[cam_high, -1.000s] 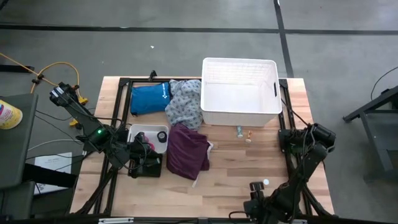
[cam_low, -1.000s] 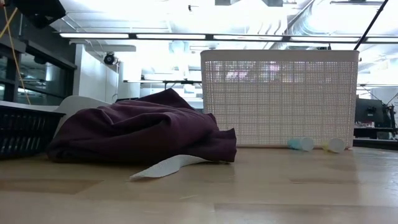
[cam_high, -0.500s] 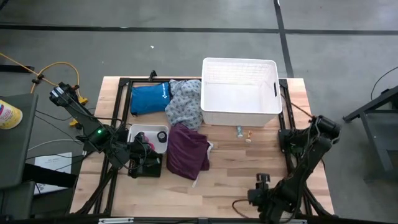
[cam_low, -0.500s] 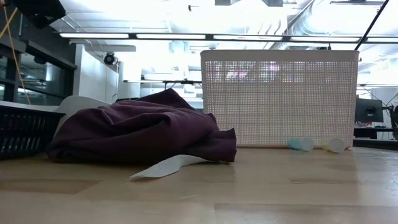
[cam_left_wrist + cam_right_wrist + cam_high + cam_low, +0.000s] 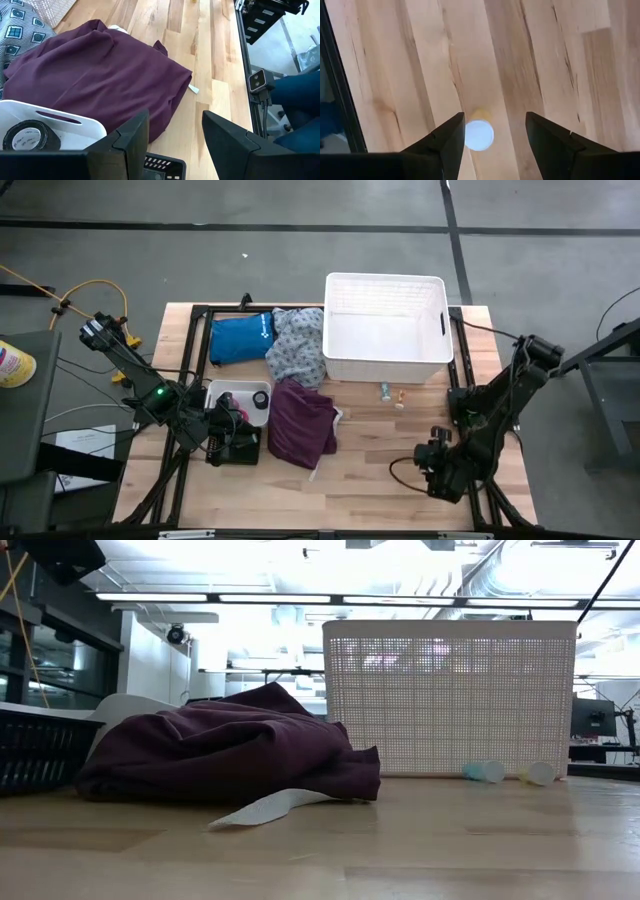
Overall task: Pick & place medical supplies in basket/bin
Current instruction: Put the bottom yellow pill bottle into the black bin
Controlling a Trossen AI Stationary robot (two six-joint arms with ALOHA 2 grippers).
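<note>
White lattice basket [image 5: 385, 330] empty, small white tray [image 5: 250, 392] holding a dark tape roll [image 5: 27, 136], maroon garment [image 5: 302, 423] lying lengthwise beside it, both right gripper [image 5: 490, 135] and left gripper [image 5: 172, 132] open, empty.

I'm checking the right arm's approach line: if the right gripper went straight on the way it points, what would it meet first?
Probably the small white round piece lying on the bare wooden table, off centre between the right gripper's open fingers. Nothing else shows in that line, though depth is unclear.

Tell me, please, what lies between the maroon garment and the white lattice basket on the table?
A grey-blue patterned cloth lies partly between them; in the low view the maroon garment reaches the white lattice basket, its folded edge overlapping the basket's lower corner. The high view shows bare wood beside them.
</note>
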